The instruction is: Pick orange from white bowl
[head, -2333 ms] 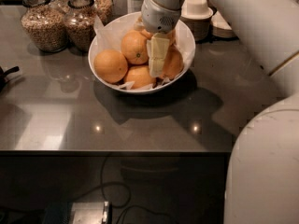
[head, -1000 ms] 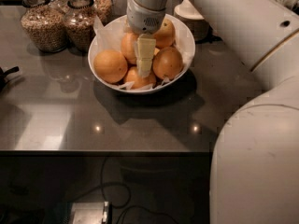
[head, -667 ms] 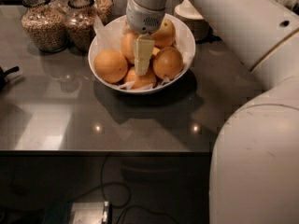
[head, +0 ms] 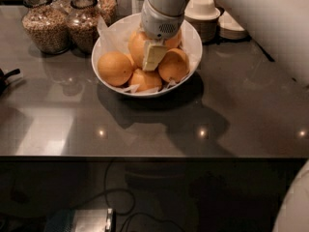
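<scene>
While gripper (head: 154, 55) sits low in bowl (head: 193, 42), upper centre of frame, you see it against orange (head: 136, 46) among others; grip state, you cannot tell.

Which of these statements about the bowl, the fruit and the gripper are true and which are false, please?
1. The gripper is over the white bowl, right at the oranges. True.
2. The white bowl holds only crinkled paper. False: several oranges lie in it.
3. Glass jars stand behind the bowl, toward the picture's left. True.
4. One orange lies out on the countertop. False: every orange in view is inside the bowl.
</scene>
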`<state>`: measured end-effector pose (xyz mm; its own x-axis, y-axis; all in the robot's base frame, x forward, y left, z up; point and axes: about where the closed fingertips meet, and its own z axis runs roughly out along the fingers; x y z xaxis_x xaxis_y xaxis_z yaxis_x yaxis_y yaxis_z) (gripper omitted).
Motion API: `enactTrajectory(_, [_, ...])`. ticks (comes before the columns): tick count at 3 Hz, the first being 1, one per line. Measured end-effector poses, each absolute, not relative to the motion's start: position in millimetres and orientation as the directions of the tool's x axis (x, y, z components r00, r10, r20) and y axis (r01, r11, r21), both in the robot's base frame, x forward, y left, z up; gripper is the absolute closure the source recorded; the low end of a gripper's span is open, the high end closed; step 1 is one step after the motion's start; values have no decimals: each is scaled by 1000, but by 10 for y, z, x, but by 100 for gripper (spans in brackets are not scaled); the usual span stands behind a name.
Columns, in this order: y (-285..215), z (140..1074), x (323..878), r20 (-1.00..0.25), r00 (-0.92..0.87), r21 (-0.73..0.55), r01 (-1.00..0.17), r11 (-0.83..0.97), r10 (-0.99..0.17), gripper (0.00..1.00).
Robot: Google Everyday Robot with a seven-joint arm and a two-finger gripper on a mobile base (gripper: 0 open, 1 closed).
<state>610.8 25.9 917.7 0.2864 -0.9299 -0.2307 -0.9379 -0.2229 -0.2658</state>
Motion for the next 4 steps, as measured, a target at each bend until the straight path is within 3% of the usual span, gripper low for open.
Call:
enactTrajectory(1, [262, 9138, 6082, -227, 289, -260, -938, -228, -930, 89])
enactTrajectory(2, [263, 9138, 6081, -227, 289, -260, -938, -228, -930, 100])
enactTrajectory(4, [406, 9474, 5600, -411, 387, -288, -914, -285, -825, 100])
